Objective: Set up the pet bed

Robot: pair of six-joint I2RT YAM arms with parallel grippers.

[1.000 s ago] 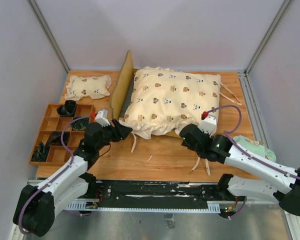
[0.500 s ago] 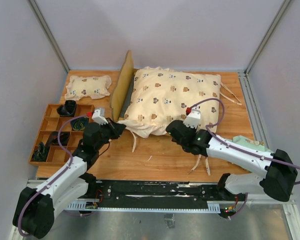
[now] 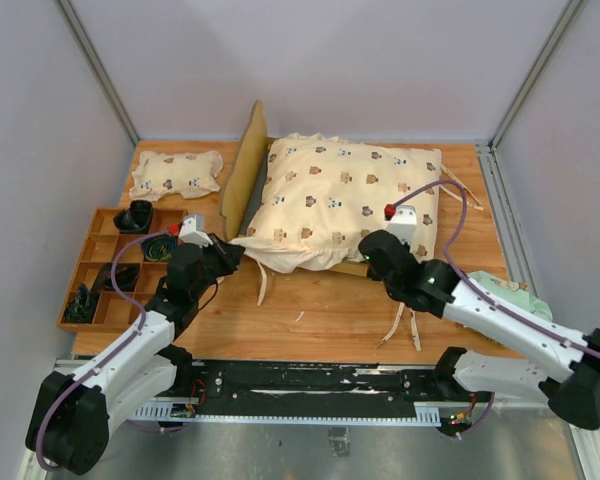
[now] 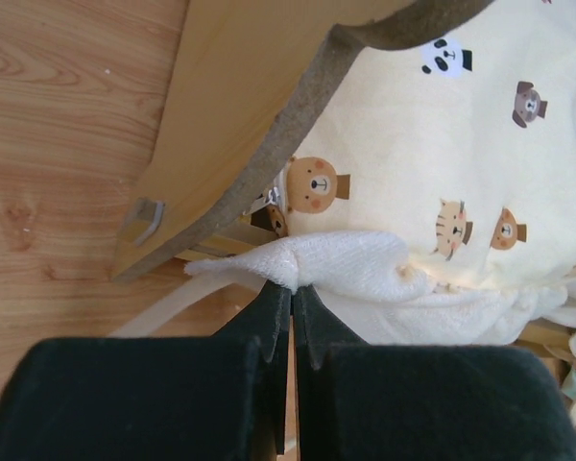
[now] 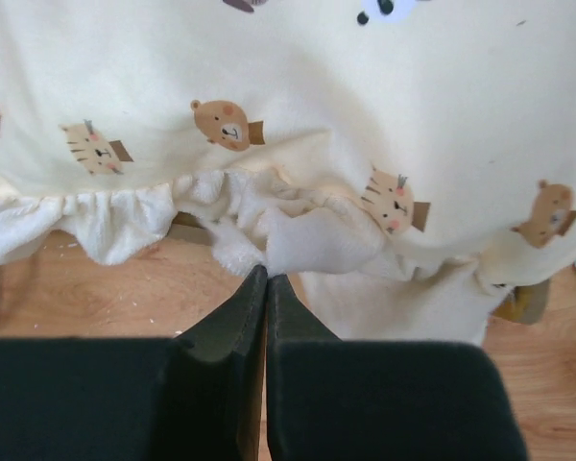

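The pet bed is mostly covered; its light-wood headboard [image 3: 242, 175] stands up at the left of a cream bear-print quilt [image 3: 345, 200] that lies over the frame. My left gripper [image 3: 230, 252] is at the quilt's near-left corner. In the left wrist view it [image 4: 291, 286] is shut on the white ruffled edge [image 4: 346, 264], just below the headboard [image 4: 240, 115]. My right gripper [image 3: 372, 250] is at the quilt's near edge, right of centre. The right wrist view shows it [image 5: 267, 274] shut on the ruffle [image 5: 312, 240] under the quilt [image 5: 298, 96].
A small matching pillow [image 3: 177, 172] lies at the back left. A wooden compartment tray [image 3: 80, 268] with dark items sits at the left edge. A pale green cloth [image 3: 505, 292] lies at the right. Loose cream ties [image 3: 400, 325] trail on the wood in front of the quilt.
Both grippers have closed on the quilt's ruffled front edge, the left first, then the right. The right arm swung left, then back right along that edge.
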